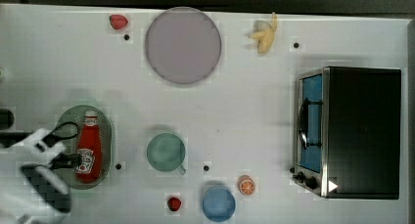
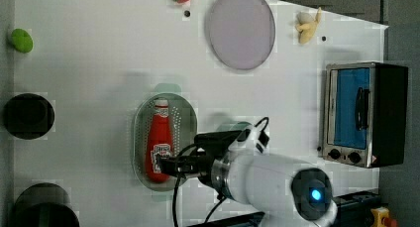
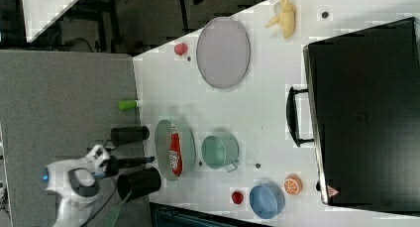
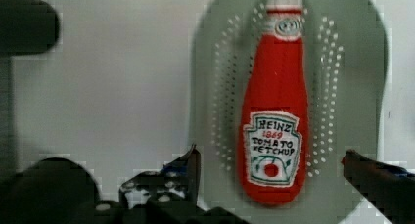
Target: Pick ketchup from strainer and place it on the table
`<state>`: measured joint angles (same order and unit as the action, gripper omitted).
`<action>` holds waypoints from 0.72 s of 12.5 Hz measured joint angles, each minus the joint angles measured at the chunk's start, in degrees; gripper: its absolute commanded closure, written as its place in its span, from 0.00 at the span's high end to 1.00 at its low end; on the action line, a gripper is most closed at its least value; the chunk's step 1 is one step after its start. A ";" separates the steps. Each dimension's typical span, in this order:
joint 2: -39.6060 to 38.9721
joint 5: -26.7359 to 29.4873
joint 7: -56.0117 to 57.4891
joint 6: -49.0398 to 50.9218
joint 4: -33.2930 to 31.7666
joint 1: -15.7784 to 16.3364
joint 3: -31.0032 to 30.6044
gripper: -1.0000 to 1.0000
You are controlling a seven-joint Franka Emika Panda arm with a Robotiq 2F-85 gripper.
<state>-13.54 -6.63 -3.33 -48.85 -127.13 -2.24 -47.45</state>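
- White tabletop [image 1: 254, 111], smooth and flat with a few small dark dots, carries everything I am working with.
- Near the top view's left edge of the table sits the strainer [image 1: 105, 131], a pale green oval plastic basin with rows of small holes in its bottom.
- I see the ketchup [image 1: 89, 148] lying flat along the strainer's length: a small red squeeze bottle, white cap at one end, white-and-dark label toward its base.
- My gripper [image 4: 271, 177] hangs over the bottle's label end, jaws spread wide on either side of it and holding nothing.
- I judge the task barely begun: the bottle is not yet grasped; closing, lifting and setting it on bare table all remain.
- Elsewhere on the table: a round grey-lilac plate [image 1: 183, 45], a round green cup [image 1: 166, 152], a blue bowl [image 1: 218, 203] and a boxy dark toaster oven [image 1: 357, 131] by the top view's right edge.
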 measured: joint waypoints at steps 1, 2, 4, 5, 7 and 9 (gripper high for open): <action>-1.79 -1.69 -0.69 -2.41 -1.79 0.01 1.12 1.00; -3.33 -2.12 -1.31 -5.04 -3.47 0.00 2.07 1.00; -7.19 -4.93 -3.85 -7.67 -4.48 -0.61 2.35 1.00; -9.06 -6.64 -5.19 -7.83 -4.36 -1.06 2.04 1.00; -13.30 -9.63 -8.03 -10.18 -4.14 -1.05 2.07 1.00; -16.06 -13.97 -9.22 -11.25 -3.92 -0.36 3.27 1.00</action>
<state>-29.60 -20.60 -12.55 -60.09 -131.04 -2.60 -44.17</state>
